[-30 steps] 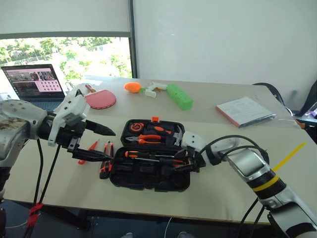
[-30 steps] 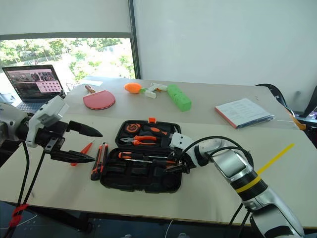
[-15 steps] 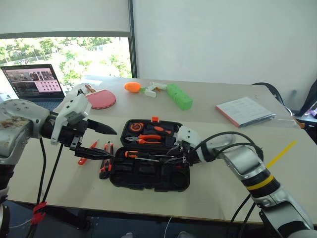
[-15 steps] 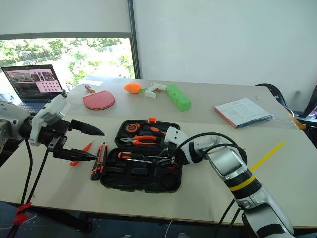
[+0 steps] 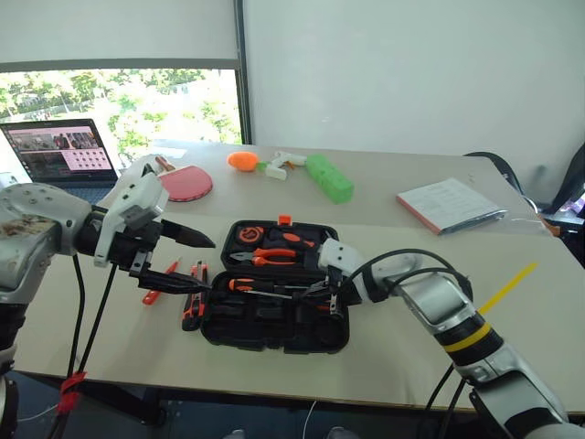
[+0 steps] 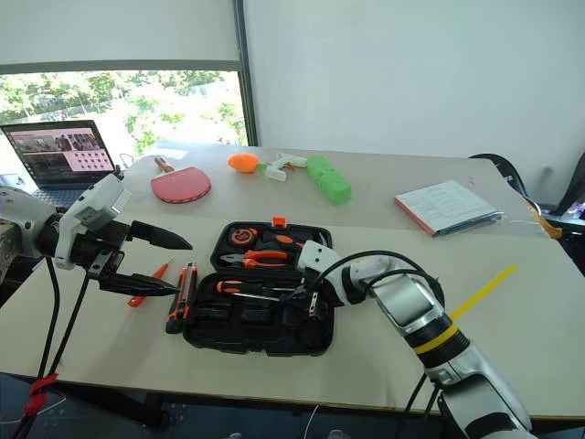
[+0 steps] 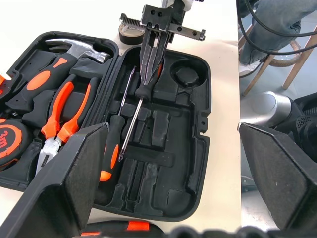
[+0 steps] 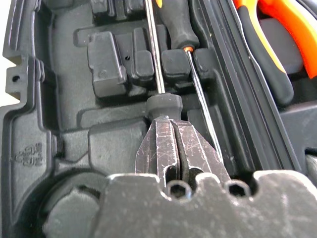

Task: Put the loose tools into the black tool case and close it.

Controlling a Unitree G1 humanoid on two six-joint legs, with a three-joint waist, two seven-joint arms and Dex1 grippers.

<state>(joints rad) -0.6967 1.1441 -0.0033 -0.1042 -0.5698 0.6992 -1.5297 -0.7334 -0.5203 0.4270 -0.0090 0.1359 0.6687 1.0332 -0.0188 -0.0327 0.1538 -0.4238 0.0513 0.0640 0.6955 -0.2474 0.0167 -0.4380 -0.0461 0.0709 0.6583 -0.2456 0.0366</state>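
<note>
- The right gripper (image 7: 152, 59) is clenched, its two black fingers (image 8: 171, 148) pressed together over the near tray of the black tool case (image 5: 274, 311). Their tips touch the dark front end of the handle of a screwdriver (image 7: 130, 126) lying in a slot; whether they truly pinch it I cannot tell.
- The right arm reaches in from the right edge of the head view, forearm slanting up and leftward, the wrist bent so the gripper points down into the tray.
- A second screwdriver, with a black-and-orange handle (image 7: 113, 144), lies just beside the first in the same tray.
- The case lies open and flat on the beige table (image 5: 411, 357). Its far half holds orange-handled pliers (image 5: 274, 257), a hammer (image 7: 74, 49) and a tape measure (image 5: 249, 234); a small orange latch (image 5: 286, 219) sits on the far edge.
- The small dark tape roll (image 7: 130, 34) rests on the table just outside the case, near the right gripper.
- The left gripper (image 5: 187, 261) is released, its fingers spread wide, one above the other. It hovers above the table left of the case, pointing rightward, the forearm entering from the left edge.
- Under it lie the black-orange utility knife (image 6: 178, 297), touching or nearly touching the case's left side, and the slim all-orange screwdriver (image 6: 148, 283) further left.
</note>
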